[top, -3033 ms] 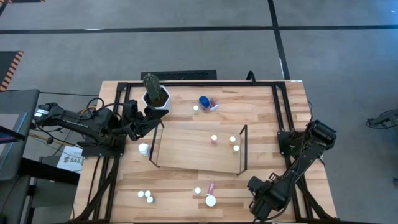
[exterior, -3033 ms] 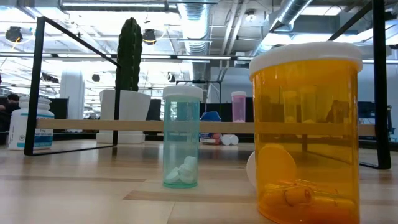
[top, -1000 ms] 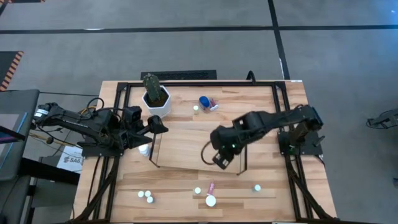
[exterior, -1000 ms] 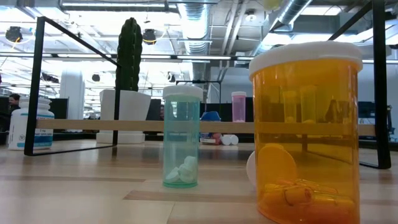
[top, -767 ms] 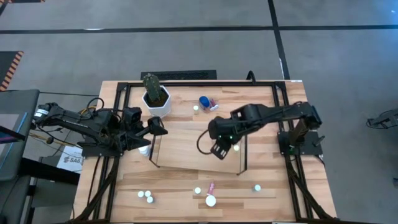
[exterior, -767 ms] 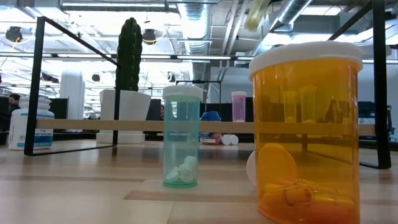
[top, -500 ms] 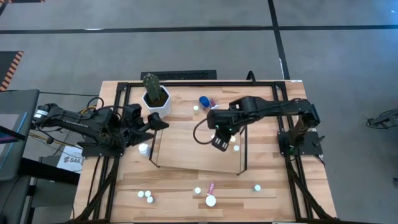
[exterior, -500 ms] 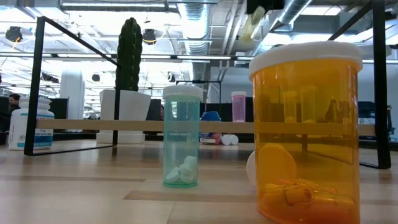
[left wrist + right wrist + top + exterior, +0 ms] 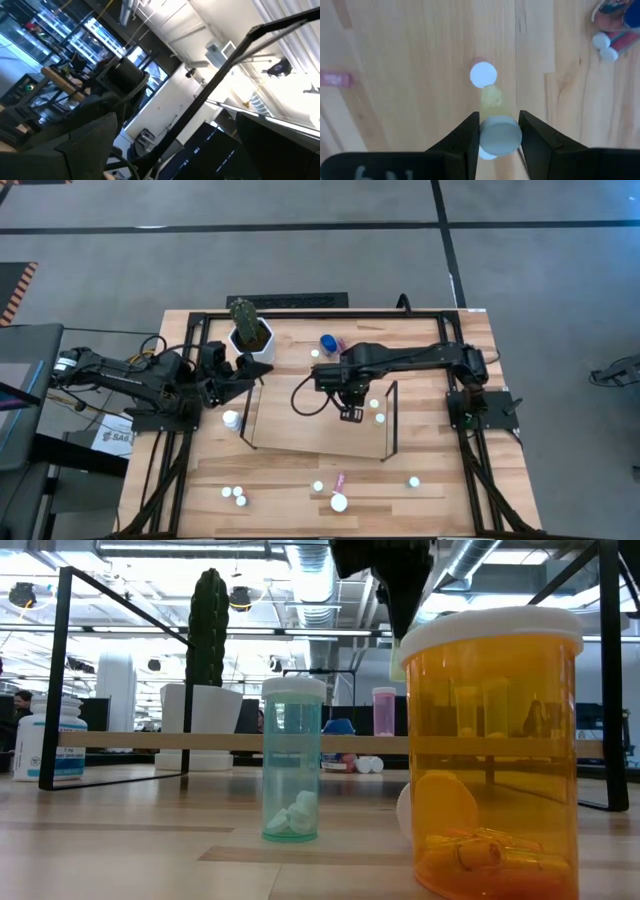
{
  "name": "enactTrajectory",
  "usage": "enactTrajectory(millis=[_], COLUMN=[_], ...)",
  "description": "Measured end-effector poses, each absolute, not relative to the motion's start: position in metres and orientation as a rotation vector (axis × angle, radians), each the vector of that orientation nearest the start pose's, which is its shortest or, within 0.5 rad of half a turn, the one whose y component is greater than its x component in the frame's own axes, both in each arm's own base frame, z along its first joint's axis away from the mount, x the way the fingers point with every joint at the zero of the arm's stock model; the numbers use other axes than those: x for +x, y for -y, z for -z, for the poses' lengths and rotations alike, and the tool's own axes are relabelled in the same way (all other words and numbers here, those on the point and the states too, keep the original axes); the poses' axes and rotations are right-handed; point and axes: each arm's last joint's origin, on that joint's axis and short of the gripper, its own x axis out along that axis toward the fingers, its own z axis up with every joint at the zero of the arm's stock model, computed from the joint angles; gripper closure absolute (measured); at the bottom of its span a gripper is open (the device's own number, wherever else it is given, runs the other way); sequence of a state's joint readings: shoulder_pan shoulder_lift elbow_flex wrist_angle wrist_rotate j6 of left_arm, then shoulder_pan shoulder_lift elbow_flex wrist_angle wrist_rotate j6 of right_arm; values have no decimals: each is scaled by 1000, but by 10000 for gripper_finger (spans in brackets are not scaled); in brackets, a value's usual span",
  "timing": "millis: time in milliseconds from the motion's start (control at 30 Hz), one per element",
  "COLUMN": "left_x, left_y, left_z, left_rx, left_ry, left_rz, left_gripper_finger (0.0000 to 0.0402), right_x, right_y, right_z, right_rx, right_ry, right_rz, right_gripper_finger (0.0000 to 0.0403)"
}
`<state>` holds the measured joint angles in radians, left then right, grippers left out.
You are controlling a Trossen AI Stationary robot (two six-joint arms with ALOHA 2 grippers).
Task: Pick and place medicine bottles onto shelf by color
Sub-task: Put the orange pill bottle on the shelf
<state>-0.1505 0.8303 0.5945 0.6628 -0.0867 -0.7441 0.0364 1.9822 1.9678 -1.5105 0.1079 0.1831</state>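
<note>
Your right jaws [image 9: 499, 131] grasp a yellowish bottle [image 9: 498, 135]; directly beyond them a white-capped bottle [image 9: 483, 74] stands on the shelf [image 9: 300, 420]. Left jaws [image 9: 252, 368] released.

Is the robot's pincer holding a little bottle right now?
Yes. The right pincer is shut on a yellowish bottle with a white cap, hanging above the shelf.

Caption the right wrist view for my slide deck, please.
Right gripper shut on a white-capped bottle, held above the wooden shelf near another white-capped bottle.
</note>
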Motion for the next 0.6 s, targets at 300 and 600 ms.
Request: enactTrajectory(millis=[300,600], left_x=[181,181], left_y=[25,23], left_z=[-338,-338], left_rx=[-784,-770], left_ry=[369,389], left_rz=[204,145], left_gripper_finger=[8,8], right_x=[375,372], right_y=[-14,-26], right_z=[-292,-263], right_rx=[-20,-77], right_ry=[-1575,-1620], right_rz=[194,144], right_gripper_finger=[266,266])
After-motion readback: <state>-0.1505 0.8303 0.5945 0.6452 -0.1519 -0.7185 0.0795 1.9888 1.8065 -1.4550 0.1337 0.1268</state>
